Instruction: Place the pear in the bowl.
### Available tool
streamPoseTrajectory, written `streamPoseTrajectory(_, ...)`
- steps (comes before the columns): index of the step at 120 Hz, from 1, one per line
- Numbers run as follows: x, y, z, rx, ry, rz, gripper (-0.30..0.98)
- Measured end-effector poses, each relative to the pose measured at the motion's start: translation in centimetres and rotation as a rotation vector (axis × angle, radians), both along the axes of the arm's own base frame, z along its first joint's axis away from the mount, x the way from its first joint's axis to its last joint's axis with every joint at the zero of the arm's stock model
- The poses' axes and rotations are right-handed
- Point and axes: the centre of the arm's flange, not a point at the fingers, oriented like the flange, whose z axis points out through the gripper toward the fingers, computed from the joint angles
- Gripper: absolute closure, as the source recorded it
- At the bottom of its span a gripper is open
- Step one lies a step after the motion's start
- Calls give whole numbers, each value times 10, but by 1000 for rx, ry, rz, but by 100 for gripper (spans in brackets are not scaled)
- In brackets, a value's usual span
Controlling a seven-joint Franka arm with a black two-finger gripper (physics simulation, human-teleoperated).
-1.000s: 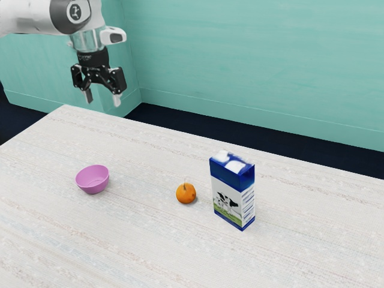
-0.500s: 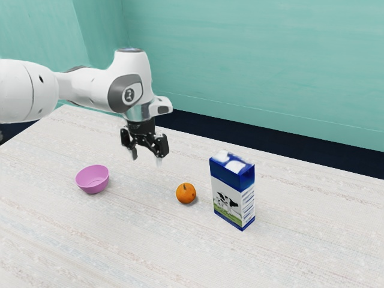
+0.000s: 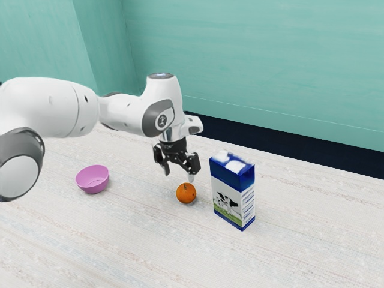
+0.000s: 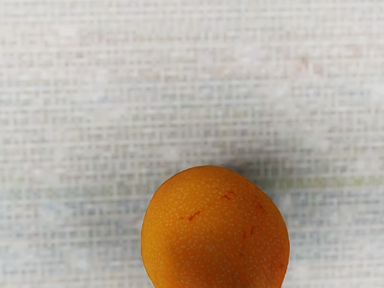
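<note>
The black gripper (image 3: pixel 179 174) hangs over the table (image 3: pixel 132 246), its two fingers apart, pointing down. Just below them sits the orange-skinned pear (image 3: pixel 186 194), rounded, with a short dark stem on top. The white arm (image 3: pixel 57 108) reaches the gripper from the exterior view's left. Well apart from the gripper, toward that same side and lower in the view, the pink bowl (image 3: pixel 90 189) stands upright, its inside bare. Near the gripper, toward the exterior view's right, a blue and white carton (image 3: pixel 231 198) with a cow picture stands upright. Behind the gripper rises a teal wall (image 3: pixel 258 66).
</note>
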Motion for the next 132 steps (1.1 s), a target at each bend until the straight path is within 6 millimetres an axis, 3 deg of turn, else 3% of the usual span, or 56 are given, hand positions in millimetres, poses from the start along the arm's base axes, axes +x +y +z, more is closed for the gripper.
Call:
streamPoseTrajectory(24, 1, -4, -38, -48, 46, 41, 1)
streamPoseTrajectory(66, 10, -9, -63, -53, 61, 30, 1)
streamPoseTrajectory(88, 10, -7, -72, -53, 70, 25, 3)
streamPoseTrajectory(132, 11, -3, -72, -53, 69, 17, 21)
